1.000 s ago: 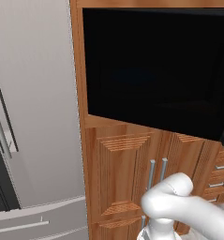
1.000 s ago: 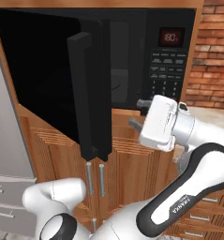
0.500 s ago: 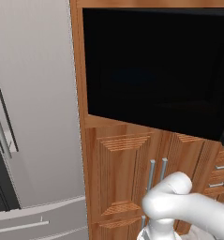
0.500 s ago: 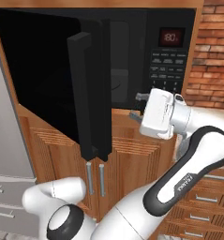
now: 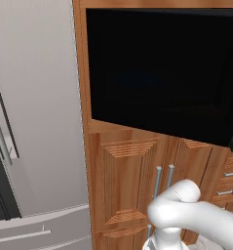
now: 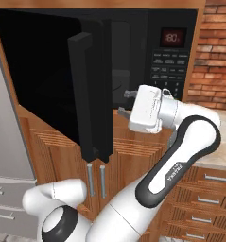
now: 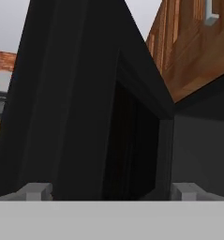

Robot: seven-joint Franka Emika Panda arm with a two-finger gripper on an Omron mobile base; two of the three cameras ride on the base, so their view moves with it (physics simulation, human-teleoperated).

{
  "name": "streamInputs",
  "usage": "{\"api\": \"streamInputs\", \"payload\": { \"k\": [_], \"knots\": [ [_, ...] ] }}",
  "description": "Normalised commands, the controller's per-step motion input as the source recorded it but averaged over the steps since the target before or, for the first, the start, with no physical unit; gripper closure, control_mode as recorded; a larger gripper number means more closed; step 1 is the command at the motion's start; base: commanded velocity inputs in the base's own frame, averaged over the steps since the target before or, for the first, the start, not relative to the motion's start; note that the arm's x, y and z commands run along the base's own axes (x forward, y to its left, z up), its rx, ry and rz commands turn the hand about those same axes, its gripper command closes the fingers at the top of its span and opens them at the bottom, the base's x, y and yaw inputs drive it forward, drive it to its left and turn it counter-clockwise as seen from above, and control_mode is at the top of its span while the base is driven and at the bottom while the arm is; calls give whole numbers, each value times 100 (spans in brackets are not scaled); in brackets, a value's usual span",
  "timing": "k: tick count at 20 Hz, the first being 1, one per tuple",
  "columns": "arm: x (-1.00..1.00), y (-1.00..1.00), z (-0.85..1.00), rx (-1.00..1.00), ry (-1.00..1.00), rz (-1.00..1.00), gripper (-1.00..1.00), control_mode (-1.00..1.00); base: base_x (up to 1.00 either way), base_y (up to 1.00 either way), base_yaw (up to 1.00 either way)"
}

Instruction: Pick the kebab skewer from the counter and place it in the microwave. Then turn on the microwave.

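The black microwave (image 6: pixel 133 56) stands with its door (image 6: pixel 48 80) swung partly open to the left, the thick black handle (image 6: pixel 81 94) facing me. Its red display (image 6: pixel 173 37) glows above the button panel (image 6: pixel 169 71). My gripper (image 6: pixel 126 103) is open at the mouth of the microwave, just right of the door's inner edge, fingers pointing left and nothing between them. In the hand view the two fingertips (image 7: pixel 36 190) stand far apart before the door's dark edge (image 7: pixel 85 117). The kebab skewer is out of view. A strip of counter (image 6: pixel 221 158) shows at the right.
A grey fridge (image 5: pixel 35 122) stands left of the microwave column. Wooden cabinet doors with metal handles (image 5: pixel 164 183) sit below the microwave, and drawers (image 6: pixel 204 198) under the counter. A brick wall (image 6: pixel 216 47) rises at the right. The open door's glass (image 5: pixel 162 73) spans the left base view.
My hand has moved left and slightly up, from below the button panel to the microwave's opening beside the door. The jaws stayed open.
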Motion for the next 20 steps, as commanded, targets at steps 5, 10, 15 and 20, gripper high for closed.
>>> {"api": "streamInputs", "payload": {
  "k": [5,10,15,20],
  "knots": [
    [0,23,0,0,0,0,-100,-100,0,0,0],
    [-8,19,0,0,2,0,-100,-100,0,0,0],
    [-24,23,0,0,4,0,-100,-100,0,0,0],
    [-27,34,0,0,3,0,-100,-100,0,0,0]
  ]
}}
